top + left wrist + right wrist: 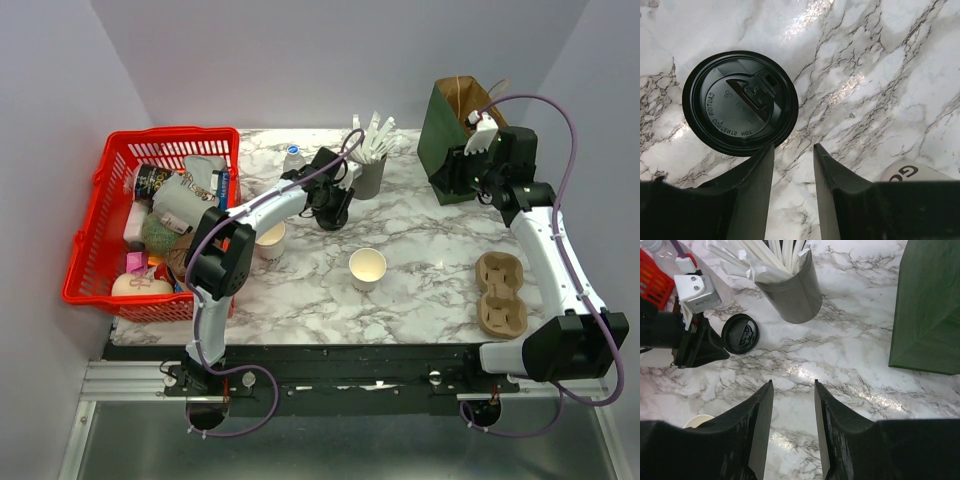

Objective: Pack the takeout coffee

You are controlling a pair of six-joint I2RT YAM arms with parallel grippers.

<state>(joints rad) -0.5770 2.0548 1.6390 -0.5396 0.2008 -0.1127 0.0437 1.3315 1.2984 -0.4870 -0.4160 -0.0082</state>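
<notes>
A black round lid [740,102] lies flat on the marble table, with no cup under it; it also shows in the right wrist view [740,333]. No lidded cup is in view. My left gripper [792,150] is open and empty, its fingertips just beside the lid's near edge; in the top view [333,208] it hides the lid. A plain cream cup [367,268] stands open mid-table, and another cup [270,238] stands by the left arm. My right gripper [792,385] is open and empty above bare marble, near the green bag [450,140].
A grey cup of white sticks [370,172] stands just behind the lid. A brown cardboard cup holder [500,292] lies at the right. A red basket [95,255] of groceries fills the left side. A water bottle [293,158] stands at the back.
</notes>
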